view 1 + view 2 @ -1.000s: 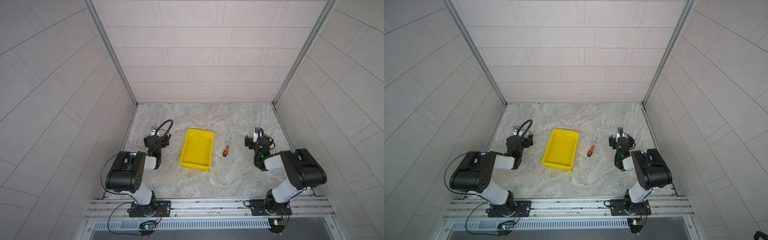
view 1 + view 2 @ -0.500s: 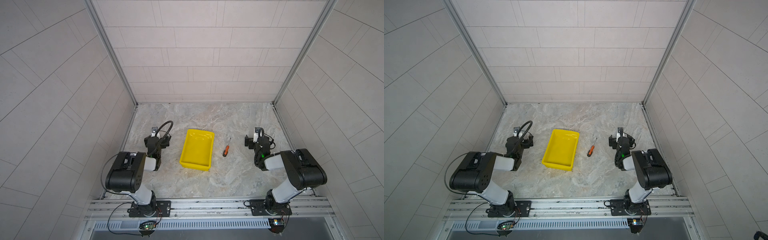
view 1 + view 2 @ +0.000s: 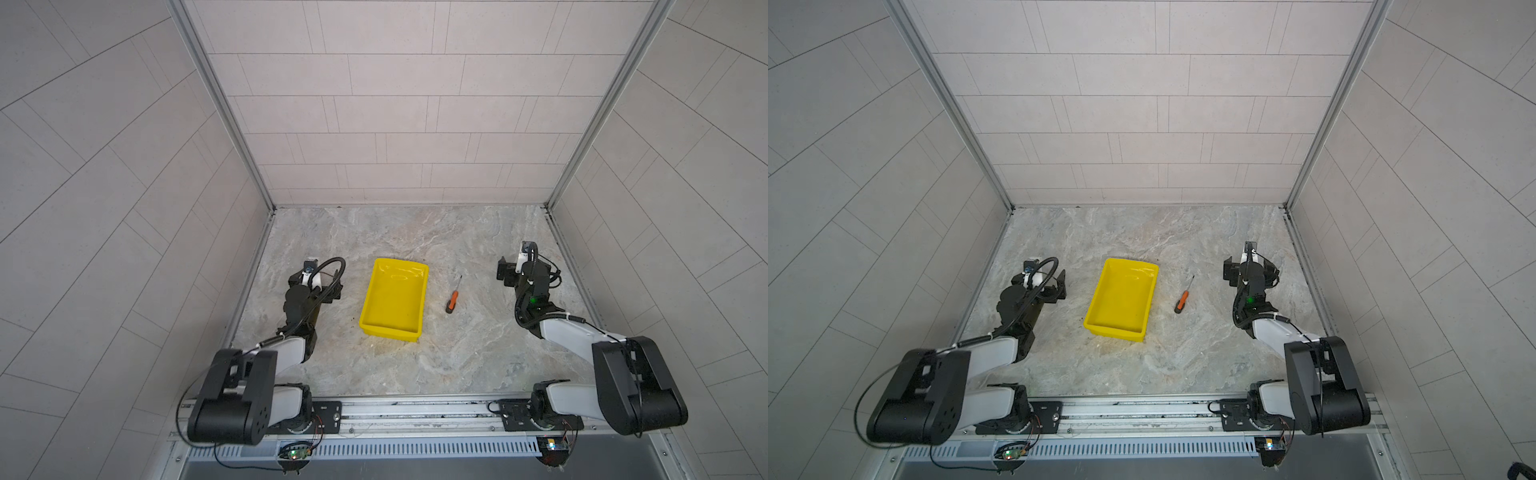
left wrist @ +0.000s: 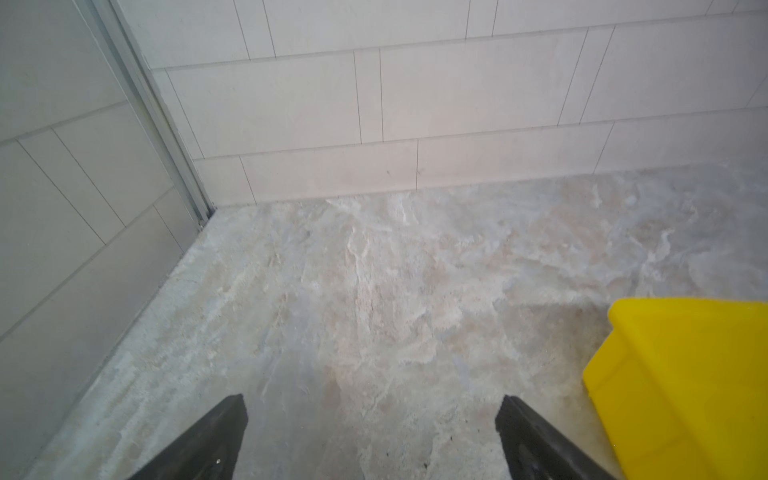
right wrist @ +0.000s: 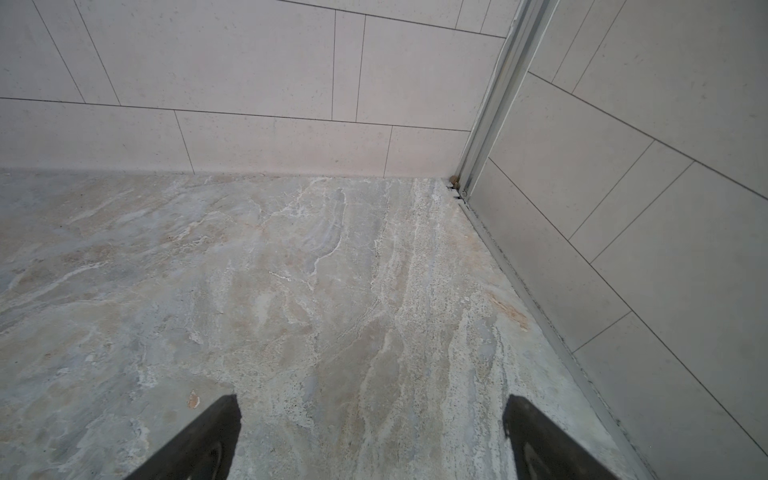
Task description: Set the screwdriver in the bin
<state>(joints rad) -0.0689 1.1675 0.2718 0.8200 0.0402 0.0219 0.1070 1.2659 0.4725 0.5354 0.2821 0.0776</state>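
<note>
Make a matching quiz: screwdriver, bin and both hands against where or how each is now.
1 screwdriver
2 bin
3 left hand
4 right hand

A yellow, empty
B open, left of bin
C open, right of screwdriver
D lies flat between bin and right hand

Pairs: 1-D, 2-A, 3-B, 4-C

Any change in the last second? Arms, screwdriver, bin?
Both arms have moved; the screwdriver and bin have not. The screwdriver lies on the table beside the bin, outside it. The left gripper and right gripper stay open and empty, each on its own side.
</note>
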